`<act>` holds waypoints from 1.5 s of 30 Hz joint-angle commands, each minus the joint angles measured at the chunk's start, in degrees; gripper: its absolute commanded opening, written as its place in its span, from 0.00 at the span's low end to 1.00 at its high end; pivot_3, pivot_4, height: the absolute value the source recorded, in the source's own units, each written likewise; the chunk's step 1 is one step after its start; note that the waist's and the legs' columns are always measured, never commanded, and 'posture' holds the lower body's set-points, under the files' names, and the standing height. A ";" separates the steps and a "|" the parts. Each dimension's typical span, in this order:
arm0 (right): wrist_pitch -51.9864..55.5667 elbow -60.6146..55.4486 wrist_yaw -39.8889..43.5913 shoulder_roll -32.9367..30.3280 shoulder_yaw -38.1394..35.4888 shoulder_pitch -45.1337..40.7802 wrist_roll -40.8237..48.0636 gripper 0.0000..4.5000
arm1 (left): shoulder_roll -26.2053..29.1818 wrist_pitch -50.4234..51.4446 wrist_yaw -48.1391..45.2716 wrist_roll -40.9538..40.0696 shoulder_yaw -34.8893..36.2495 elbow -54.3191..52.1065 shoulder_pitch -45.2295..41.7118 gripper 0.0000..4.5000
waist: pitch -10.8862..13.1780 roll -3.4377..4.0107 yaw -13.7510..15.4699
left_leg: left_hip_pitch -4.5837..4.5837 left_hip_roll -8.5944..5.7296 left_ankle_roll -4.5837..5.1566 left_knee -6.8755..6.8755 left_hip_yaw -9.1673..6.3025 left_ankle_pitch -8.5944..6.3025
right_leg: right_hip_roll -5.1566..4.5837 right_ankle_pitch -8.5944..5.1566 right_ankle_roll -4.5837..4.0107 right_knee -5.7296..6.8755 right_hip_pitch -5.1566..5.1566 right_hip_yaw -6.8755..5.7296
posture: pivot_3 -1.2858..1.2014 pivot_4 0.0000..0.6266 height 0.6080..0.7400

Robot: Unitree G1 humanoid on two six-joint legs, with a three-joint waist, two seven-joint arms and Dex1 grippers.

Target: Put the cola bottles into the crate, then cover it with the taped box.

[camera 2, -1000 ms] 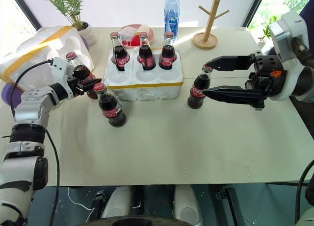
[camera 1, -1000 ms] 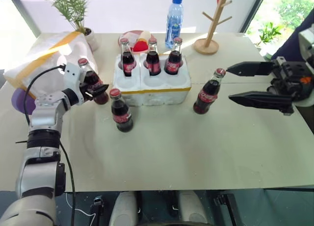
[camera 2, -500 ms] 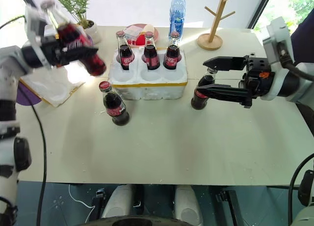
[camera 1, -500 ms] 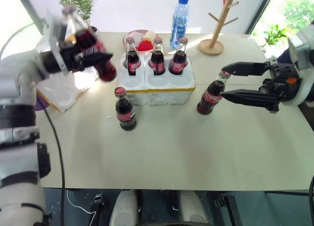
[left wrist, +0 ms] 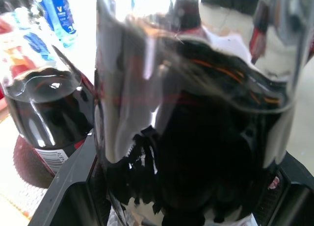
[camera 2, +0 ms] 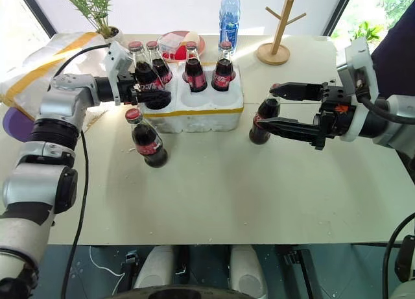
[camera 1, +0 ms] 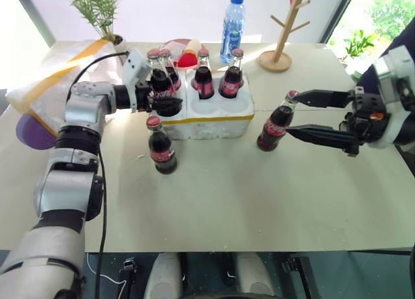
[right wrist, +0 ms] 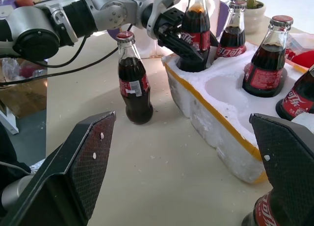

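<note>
Moved: left gripper (camera 1: 161, 98) swung its cola bottle (camera 1: 157, 85) from beside the taped box (camera 1: 48, 82) over the crate (camera 1: 214, 111), clamped on it.
Right wrist: right gripper (right wrist: 196, 172) gapes wide; front wells empty.
Left: two bottles, lid.

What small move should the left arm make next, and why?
Probably lower the held cola bottle straight down and then open. The left tool grips it upright over the near-left well of the crate, and in the right wrist view its base sits at that well's mouth.
</note>
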 commanded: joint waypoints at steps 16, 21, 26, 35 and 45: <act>-1.60 -3.15 -3.29 3.52 6.38 -6.64 -0.25 1.00 | 7.50 6.43 -5.27 -4.45 7.24 -10.31 -0.62 0.99 | -0.01 0.02 -0.38 | -0.05 0.08 0.08 0.23 -0.06 -0.05 | 0.04 0.01 0.00 0.11 0.01 -0.01 | 0.52 0.24 1.00; -0.56 -6.01 -5.23 7.11 13.53 -8.37 -1.82 1.00 | 22.08 21.40 -16.25 -13.44 11.26 -31.43 8.71 0.99 | -0.04 0.08 -1.60 | -0.07 0.17 0.10 0.19 -0.28 -0.06 | 0.11 -0.01 -0.01 0.11 -0.02 0.02 | 0.52 0.24 1.00; -1.52 -6.31 -9.60 14.50 23.43 -9.40 -8.24 1.00 | 34.40 27.34 -22.35 -18.54 16.31 -45.90 25.59 0.99 | -0.05 0.11 -1.15 | 0.03 0.18 0.05 0.15 -0.25 -0.03 | 0.07 -0.02 -0.03 0.15 0.02 0.06 | 0.52 0.24 1.00; -5.92 6.05 -14.29 31.97 37.23 -14.10 -22.22 1.00 | 37.14 29.67 -17.84 -21.37 27.97 -58.94 46.99 0.99 | -0.05 0.08 -0.87 | -0.03 0.13 0.03 0.28 -0.30 -0.02 | -0.13 -0.05 -0.07 0.18 0.07 -0.06 | 0.52 0.24 1.00; -11.50 22.46 -14.45 45.05 38.44 -17.54 -30.19 1.00 | 37.54 30.86 -13.55 -24.07 30.07 -61.86 50.05 0.99 | -0.04 0.09 -1.27 | -0.04 0.10 0.03 0.23 -0.30 -0.02 | -0.03 -0.02 -0.04 0.20 0.02 -0.08 | 0.52 0.24 1.00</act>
